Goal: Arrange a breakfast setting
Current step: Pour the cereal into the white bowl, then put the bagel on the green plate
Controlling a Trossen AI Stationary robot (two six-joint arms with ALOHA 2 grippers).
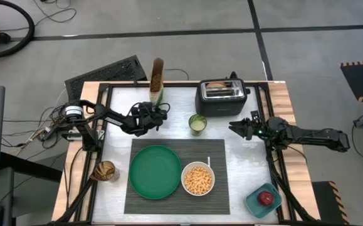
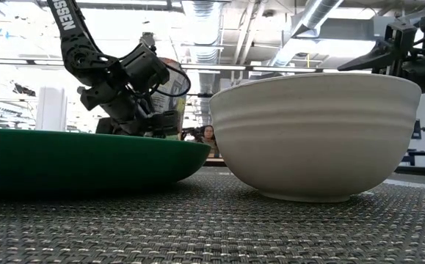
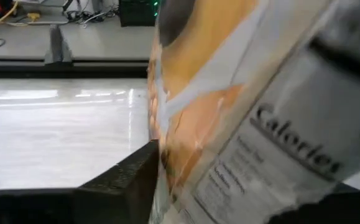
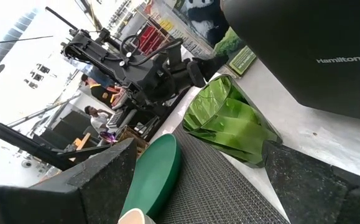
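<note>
The left pincer [image 1: 158, 113] is releasing the upright cereal bag [image 1: 157, 80] behind the placemat [image 1: 222, 188]. On the placemat are set the green plate [image 1: 155, 171] and the cereal-filled bowl [image 1: 197, 178]. The right pincer [image 1: 237, 128] is held open near the toaster [image 1: 221, 96].

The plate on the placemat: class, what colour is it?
Green. The plate shows best in the high view, lying on the dark placemat beside the white bowl.

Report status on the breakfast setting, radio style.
Left gripper releasing tall cereal box. Right gripper open, idle near black toaster. White bowl filled; green plate empty.
</note>
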